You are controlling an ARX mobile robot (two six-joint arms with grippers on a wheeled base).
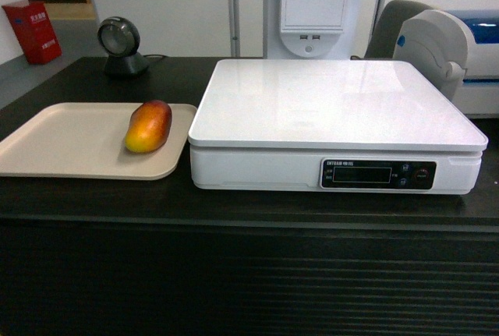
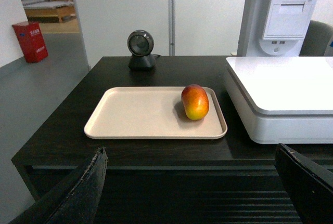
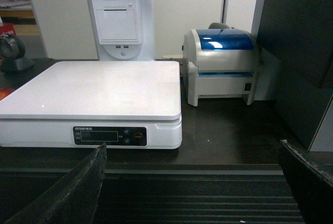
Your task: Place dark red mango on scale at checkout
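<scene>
A beige tray [image 1: 70, 145] was laid flat on the dark surface. Behind it a round black scanner [image 1: 119, 44] was set upright. A white receipt printer [image 1: 312, 5] was placed at the back, and a white label printer [image 3: 221, 65] with a blue lid was seen to the right. A red box [image 1: 33, 32] was left on the floor.

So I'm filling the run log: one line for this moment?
dark red mango: on beige tray | scale: bare | both end effectors: open, clear
</scene>
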